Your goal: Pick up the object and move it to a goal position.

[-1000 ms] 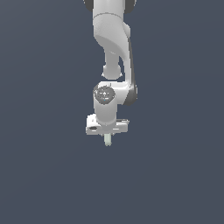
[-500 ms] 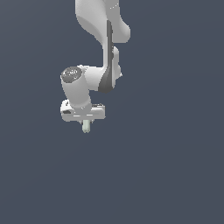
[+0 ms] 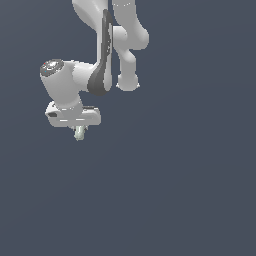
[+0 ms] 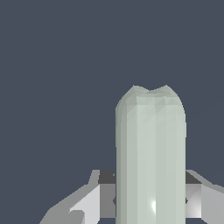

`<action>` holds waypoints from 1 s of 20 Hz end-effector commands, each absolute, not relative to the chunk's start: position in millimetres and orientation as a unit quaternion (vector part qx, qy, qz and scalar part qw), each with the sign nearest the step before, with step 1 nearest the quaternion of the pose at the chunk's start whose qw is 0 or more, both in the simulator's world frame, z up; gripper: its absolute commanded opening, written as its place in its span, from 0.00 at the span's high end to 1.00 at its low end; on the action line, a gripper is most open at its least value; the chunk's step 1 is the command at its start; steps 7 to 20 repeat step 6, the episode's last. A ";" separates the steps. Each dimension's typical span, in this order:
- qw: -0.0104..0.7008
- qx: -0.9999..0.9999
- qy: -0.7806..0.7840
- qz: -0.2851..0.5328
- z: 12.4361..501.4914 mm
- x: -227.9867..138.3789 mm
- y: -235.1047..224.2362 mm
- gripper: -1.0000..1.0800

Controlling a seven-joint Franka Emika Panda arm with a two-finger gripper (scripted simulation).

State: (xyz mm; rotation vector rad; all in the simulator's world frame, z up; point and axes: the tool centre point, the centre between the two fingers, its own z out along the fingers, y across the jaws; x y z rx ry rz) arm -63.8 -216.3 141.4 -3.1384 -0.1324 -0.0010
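I'm seeing the stick (image 3: 79, 133) hanging upright, long axis vertical, rounded end pointing down, my tool (image 3: 78, 131) clamping its upper part, arm bending down from above, wrist pointing downward.

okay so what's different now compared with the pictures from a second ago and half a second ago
The arm has swung further toward the exterior view's left, carrying the gripper with it, and the wrist has turned. At one second ago the gripper hung near the middle of that view; now it is well left of centre. Unchanged: the pale greenish-white cylinder stays clamped between the fingers, its end poking out below them.
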 end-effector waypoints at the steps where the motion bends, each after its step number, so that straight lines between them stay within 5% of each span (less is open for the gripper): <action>1: 0.000 -0.999 -0.043 0.000 146.3 -68.3 -227.6 1.00; 20: 0.000 -0.999 -0.044 0.000 149.9 -71.1 -236.3 1.00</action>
